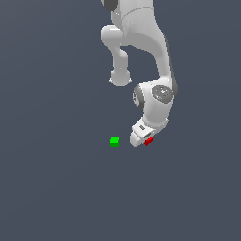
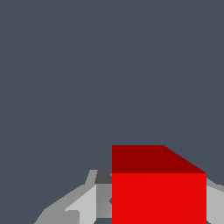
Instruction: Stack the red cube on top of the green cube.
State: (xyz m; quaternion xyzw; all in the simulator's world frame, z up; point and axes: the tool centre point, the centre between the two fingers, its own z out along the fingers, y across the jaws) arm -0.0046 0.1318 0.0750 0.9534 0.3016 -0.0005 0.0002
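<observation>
Two cubes are sitting apart: the gripper [image 1: 143,140] is closing around the red cube [image 1: 149,140], seemingly gripping it, right of the green cube [image 1: 114,140] in the exterior view. Next, I judge, it needs lifting, carrying left and lowering squarely on top.

Light was flat and even, without glare or blur; the red cube [image 2: 158,197] showed a darker upper face, edges slightly jagged.
</observation>
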